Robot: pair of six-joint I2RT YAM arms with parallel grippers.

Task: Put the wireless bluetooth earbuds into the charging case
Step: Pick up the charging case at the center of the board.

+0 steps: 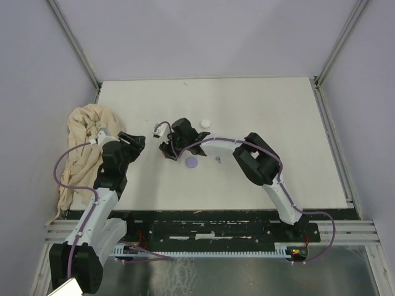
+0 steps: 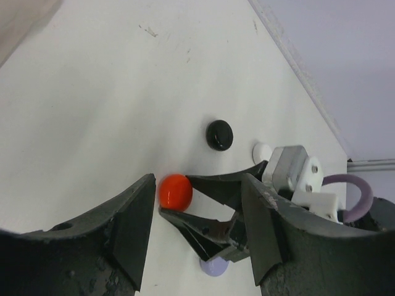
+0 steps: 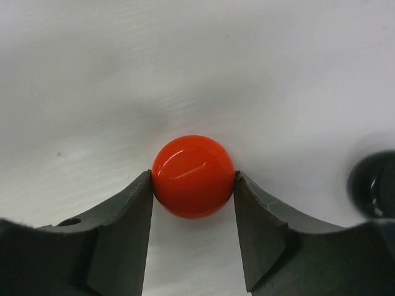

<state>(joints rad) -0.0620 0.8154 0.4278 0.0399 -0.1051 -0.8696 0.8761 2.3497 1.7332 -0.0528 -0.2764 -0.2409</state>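
White surface (image 1: pixel 278 123), walled booth. Right end effector (image 3: pixel 192 179): clenched on round red charging case (image 2: pixel 175 191), pads touching both flanks; no long axis. Left end effector (image 1: pixel 139 142): released, empty, facing the case from the left, near. Lilac earbud (image 1: pixel 217 160): loose just beside lilac disc (image 1: pixel 191 162), under the right arm.

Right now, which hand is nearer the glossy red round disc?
Right. The right hand grips the glossy red round disc from both sides; the left hand sits apart, off to its left.
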